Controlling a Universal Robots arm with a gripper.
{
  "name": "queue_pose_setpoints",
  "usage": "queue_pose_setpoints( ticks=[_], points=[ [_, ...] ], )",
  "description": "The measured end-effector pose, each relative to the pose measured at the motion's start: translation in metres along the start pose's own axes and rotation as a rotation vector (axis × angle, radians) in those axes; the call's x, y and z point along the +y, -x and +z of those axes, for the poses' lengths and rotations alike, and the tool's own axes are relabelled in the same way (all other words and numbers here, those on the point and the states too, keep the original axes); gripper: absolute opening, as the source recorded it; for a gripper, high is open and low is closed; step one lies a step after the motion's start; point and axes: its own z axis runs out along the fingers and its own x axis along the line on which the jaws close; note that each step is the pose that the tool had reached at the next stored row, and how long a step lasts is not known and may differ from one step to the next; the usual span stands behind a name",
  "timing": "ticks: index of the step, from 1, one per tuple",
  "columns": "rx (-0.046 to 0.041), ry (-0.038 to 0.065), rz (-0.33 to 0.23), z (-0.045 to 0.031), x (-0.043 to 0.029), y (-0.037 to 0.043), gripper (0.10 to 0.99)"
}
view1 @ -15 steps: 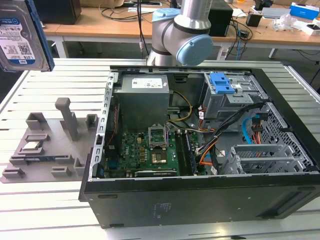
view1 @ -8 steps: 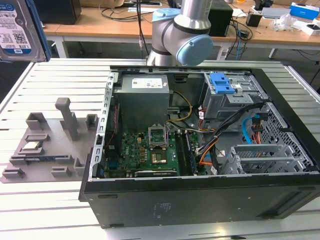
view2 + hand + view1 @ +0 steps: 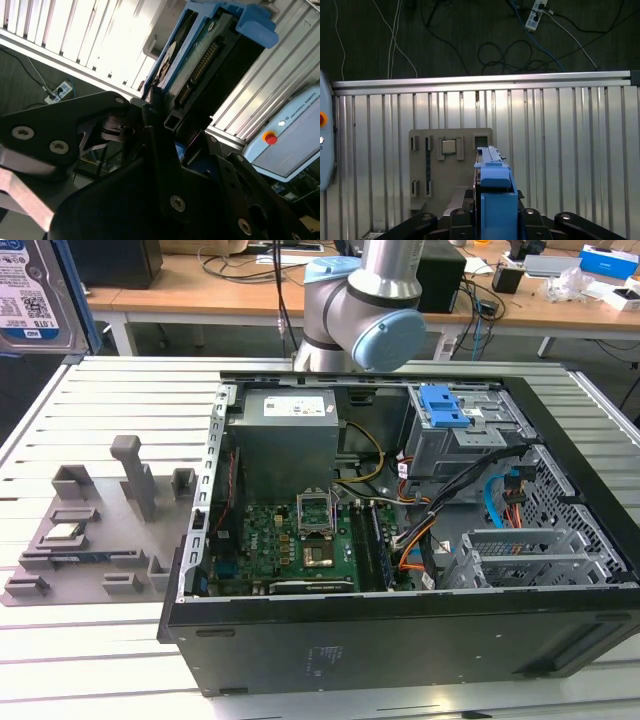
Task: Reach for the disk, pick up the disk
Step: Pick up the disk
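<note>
In the exterior view, one disk [image 3: 28, 295] hangs at the top corner on the exterior view's left. It is cut off by the frame, so I see just part of its silver metal face, a blue-and-white barcode label and one blue side rail. One grey and pale-blue robot arm [image 3: 365, 300] enters at top centre, its upper part out of frame. Below it, an open black computer case [image 3: 400, 640] lies on a ribbed aluminium table [image 3: 100, 400]. Inside the case are a green motherboard [image 3: 290, 540], a grey power supply box [image 3: 285, 440], tangled cables and a blue latch piece [image 3: 445, 405] on a metal cage. Beside the case sits one grey plastic fixture plate [image 3: 90, 530] with raised blocks, holding one small square silver chip [image 3: 63, 532].

In the second wrist view, the gripper [image 3: 162, 109] is clamped on one end of the disk [image 3: 200, 60]. The black bolted links hide that end. The disk's connector edge and blue rails show above the ribbed table. A pale control pendant [image 3: 287, 135] with one red button is partly cut off.

In the first wrist view, the disk [image 3: 495, 192] is seen edge-on, blue rail upward, with black links pressed on both sides. It is held above the table, apart from the fixture plate [image 3: 450, 170] and its chip [image 3: 449, 146]. Loose cables lie on the dark floor beyond.
</note>
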Motion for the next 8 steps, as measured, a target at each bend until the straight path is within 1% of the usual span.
queue_pose_setpoints(
  ticks=[1, 2, 4, 5, 8],
  points=[
    [0.0001, 0.000, 0.000, -0.0001, -0.0011, 0.0001, 0.365],
    [0.0002, 0.000, 0.000, -0.0002, -0.0049, 0.0001, 0.365],
    [0.0003, 0.000, 0.000, -0.0004, -0.0102, 0.0003, 0.365],
    [0.0003, 0.000, 0.000, -0.0005, -0.0155, 0.0004, 0.365],
    [0.0003, 0.000, 0.000, -0.0008, -0.0252, 0.0007, 0.365]
  ],
)
